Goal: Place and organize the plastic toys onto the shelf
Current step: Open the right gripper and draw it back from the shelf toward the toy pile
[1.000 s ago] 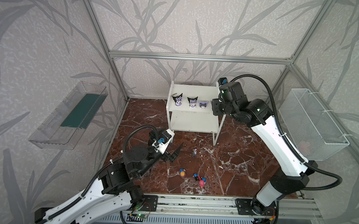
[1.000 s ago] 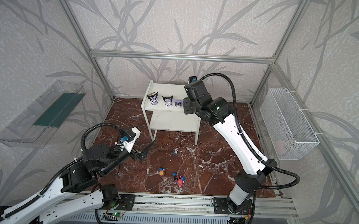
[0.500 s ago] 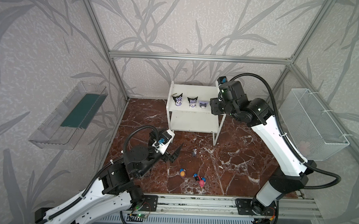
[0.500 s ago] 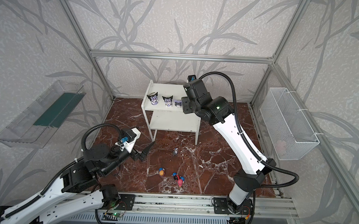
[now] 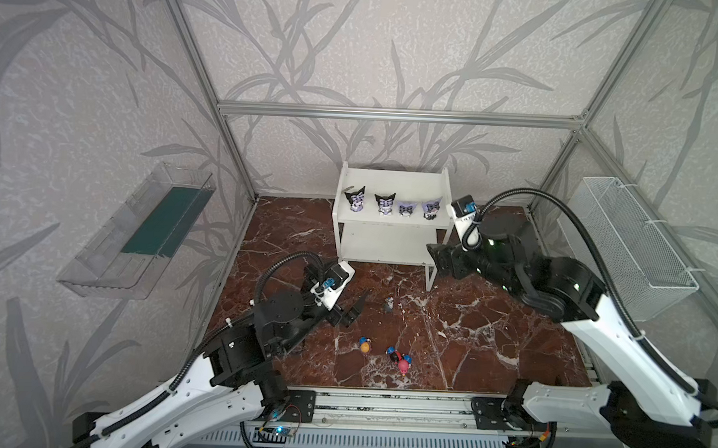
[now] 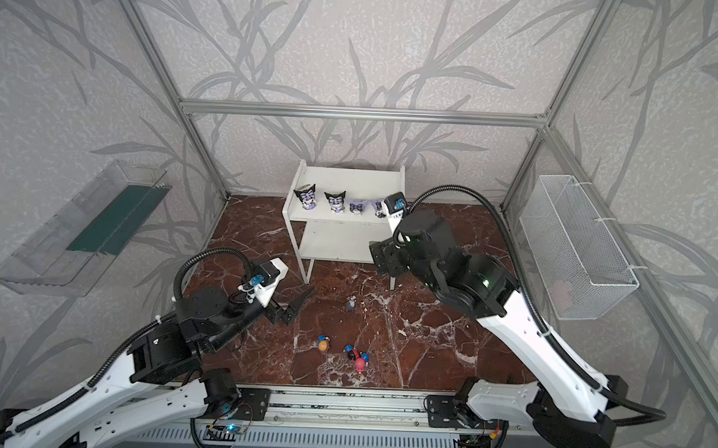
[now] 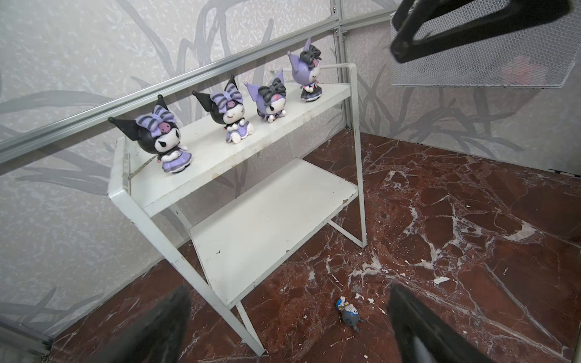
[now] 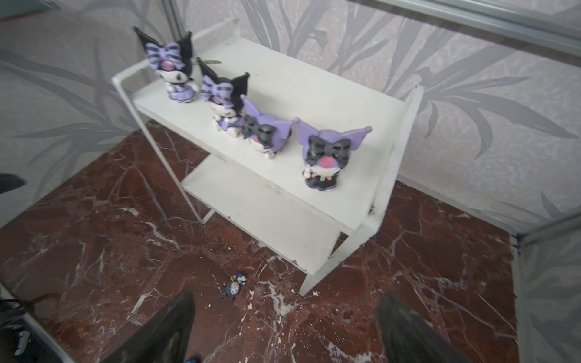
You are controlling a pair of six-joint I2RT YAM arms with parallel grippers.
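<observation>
**On the top tier, four placed; four small ones wait below**

At twelve o'clock on the bench (image 5: 490, 322), the white shelf (image 5: 392, 185) carries the black-headed pair (image 5: 355, 200) and the lavender pair (image 5: 406, 208) upright in one row along its front edge. The lower tier is bare for the rest.

The right gripper (image 8: 284, 314) hangs off the shelf's four o'clock corner, fingers spread and empty. The left gripper (image 7: 287, 301), fingers wide apart and empty, faces the grey-headed figurine (image 5: 389, 304) lying mid-bench. The orange (image 5: 365, 345), black-red (image 5: 393, 353) and pink (image 5: 403, 364) figurines cluster toward six o'clock.
</observation>
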